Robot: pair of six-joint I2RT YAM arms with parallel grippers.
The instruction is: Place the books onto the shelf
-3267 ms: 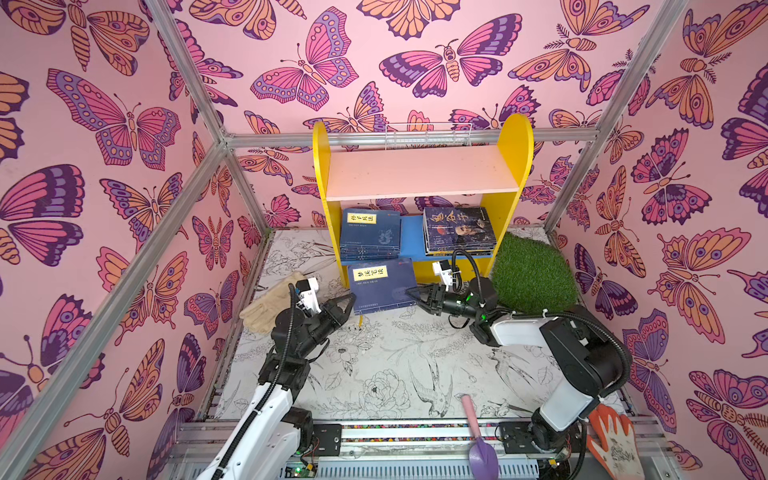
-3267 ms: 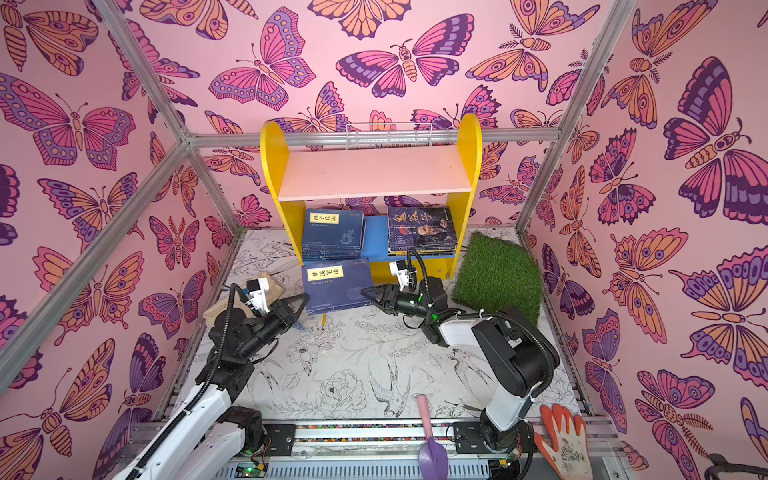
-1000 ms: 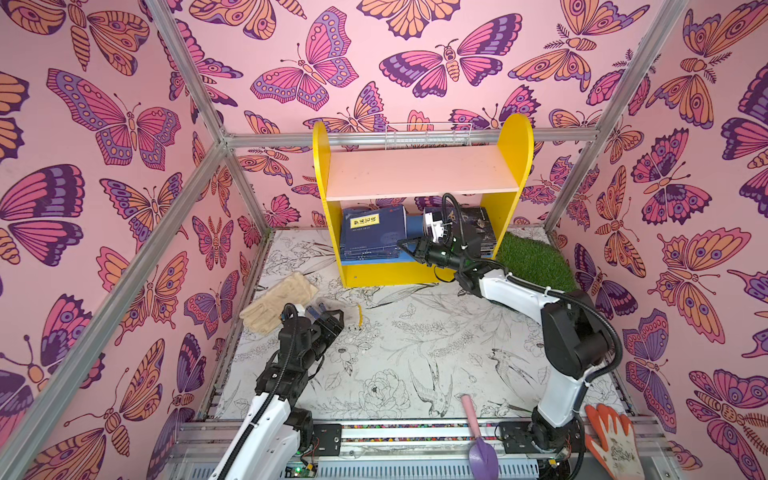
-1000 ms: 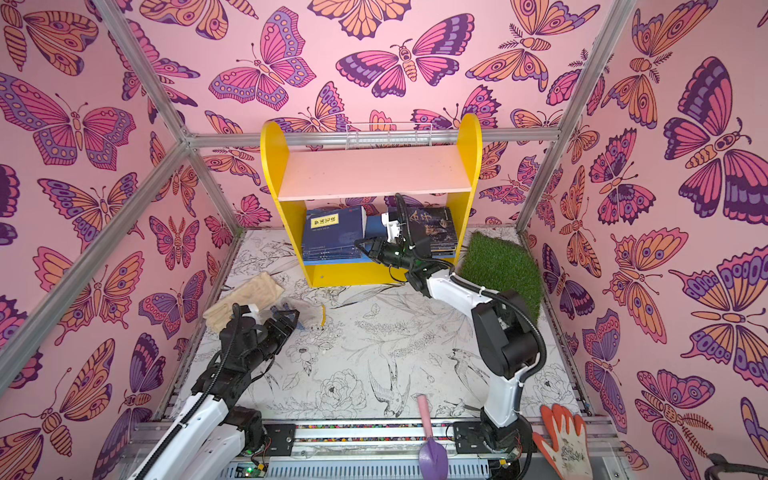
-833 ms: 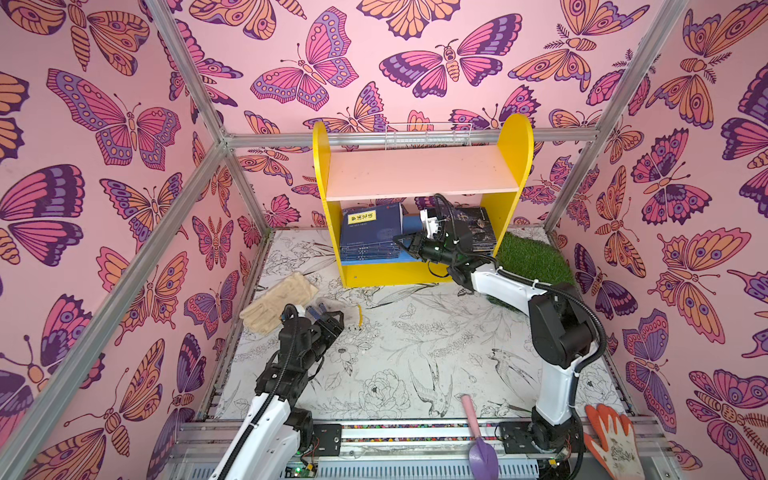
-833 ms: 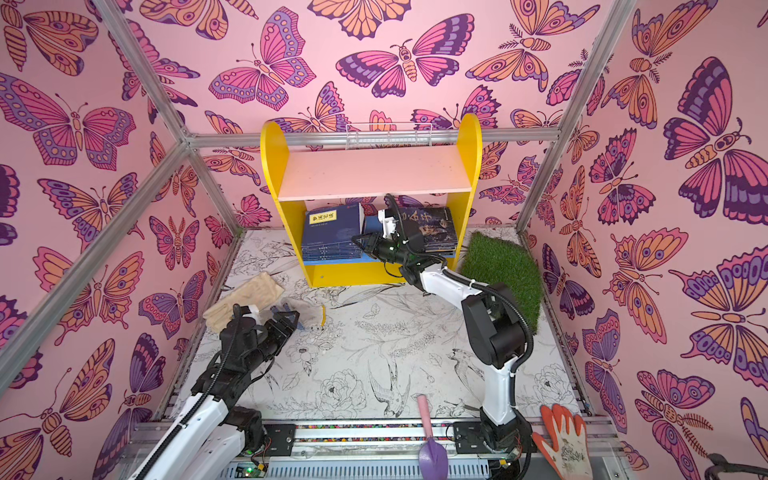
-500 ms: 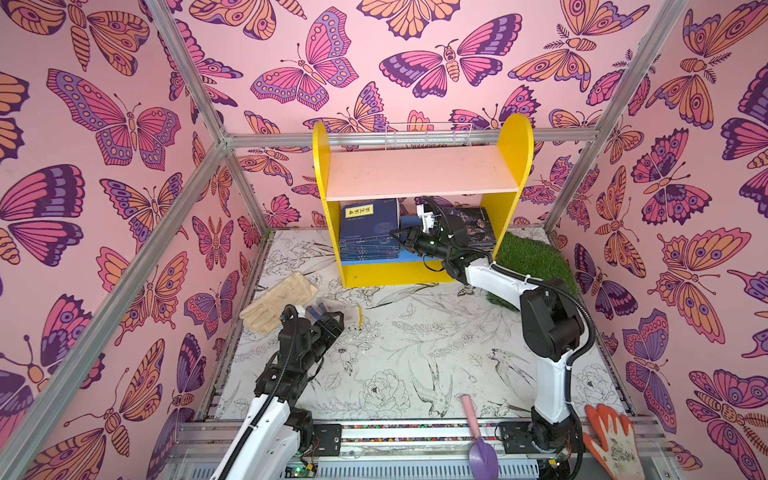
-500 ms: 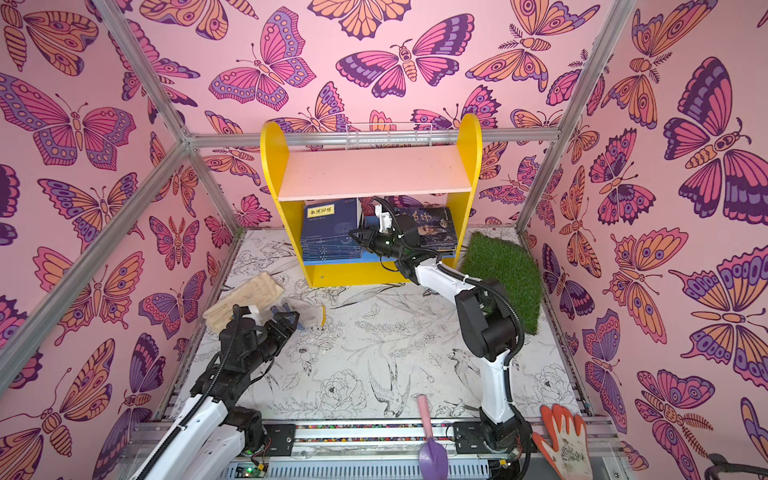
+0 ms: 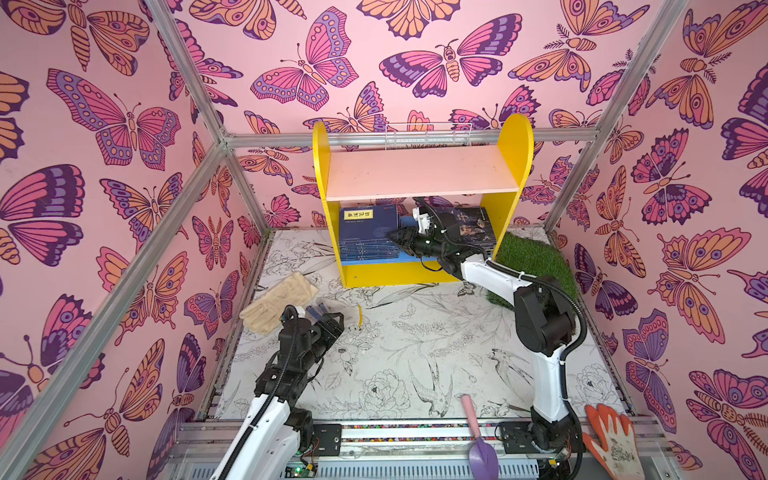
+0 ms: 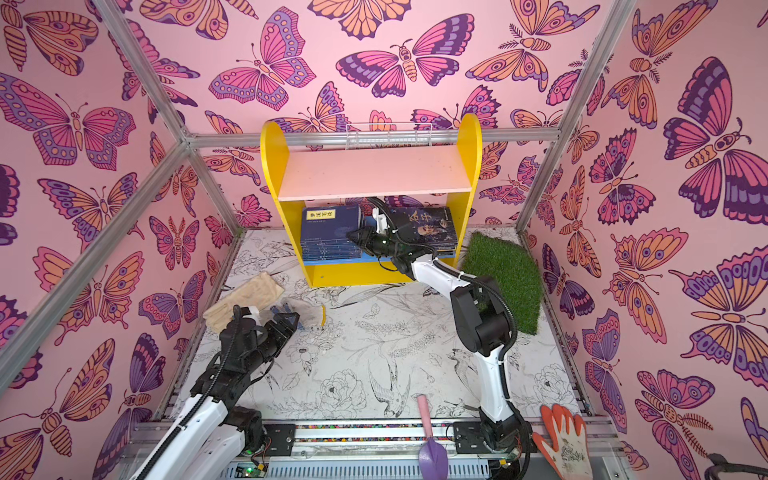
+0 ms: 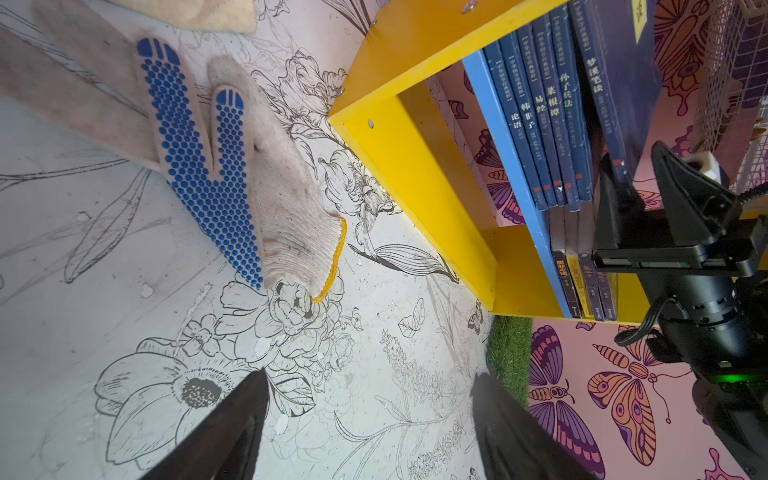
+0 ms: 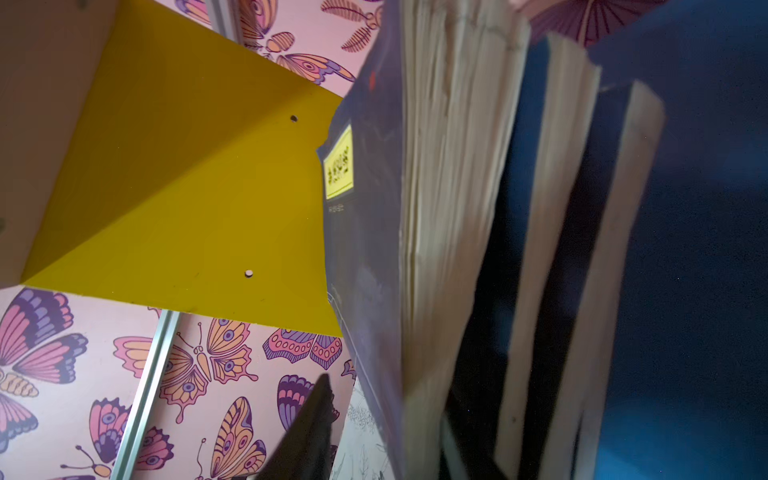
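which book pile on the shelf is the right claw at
The navy pile with the yellow label, left on the blue board; the portrait-cover pile lies further right.

Ten books [image 9: 365, 232], one shelf [image 9: 419, 172]

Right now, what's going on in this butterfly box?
One of two robot arms is shelving books. The right gripper reaches into the lower level of the yellow shelf, its jaws apart at the edge of the top navy book on the left stack. A second pile with dark portrait covers lies beside it. The left gripper hovers open and empty over the floor near a blue-dotted glove. No books show on the floor; the pink upper board is bare.
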